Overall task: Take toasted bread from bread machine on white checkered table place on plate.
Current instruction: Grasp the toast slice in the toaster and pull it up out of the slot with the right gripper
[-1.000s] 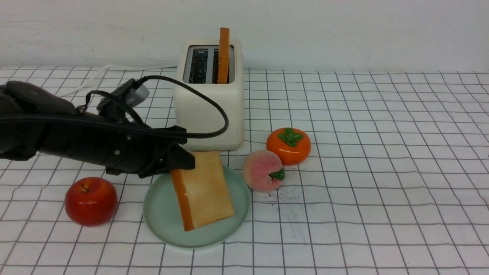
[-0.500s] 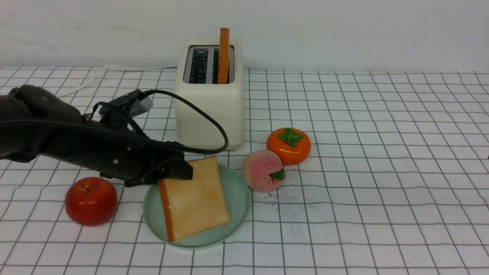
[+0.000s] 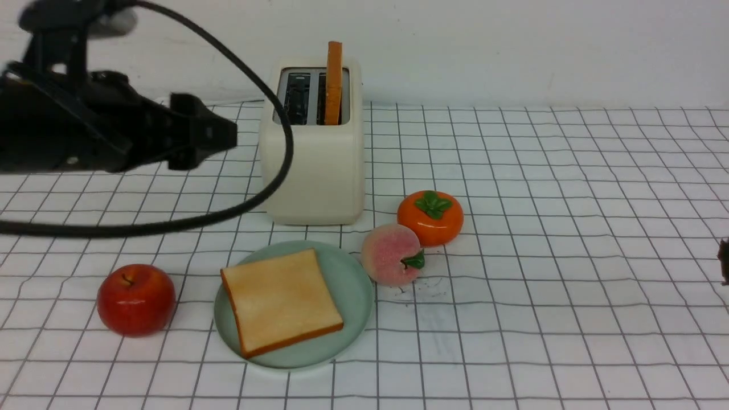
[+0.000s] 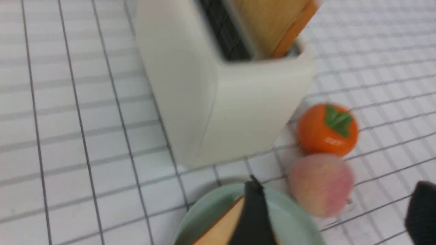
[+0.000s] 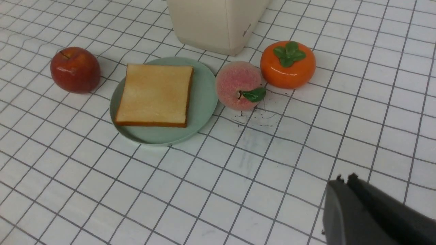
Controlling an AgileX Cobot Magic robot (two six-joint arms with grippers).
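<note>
Nearest the robot, 1 slice of toasted bread point(image 3: 282, 299) lay flat on the plate point(image 3: 356, 285), free of any grip. A red apple point(image 3: 135, 299) sat left of the plate on the white checkered table point(image 3: 569, 353). The right gripper point(image 5: 344, 179) hung high at the table's right edge, jaws pressed together on nothing. Right of the plate sat a peach point(image 3: 392, 254) and a persimmon point(image 3: 430, 217).

Farther back, the bread machine point(image 3: 312, 171) held the 2nd slice point(image 3: 334, 82) upright in its right slot, top edge protruding. The left gripper point(image 3: 226, 135) hovered left of the bread machine, clear of it, jaws wide and empty. The 2nd slice stood to their right and slightly higher.

Judged step: placement of slice 1 complete, retrieval of slice 2 pending. The next move would require centring the open jaws over the protruding edge, 1 jaw per face, then closing and lifting vertically.
</note>
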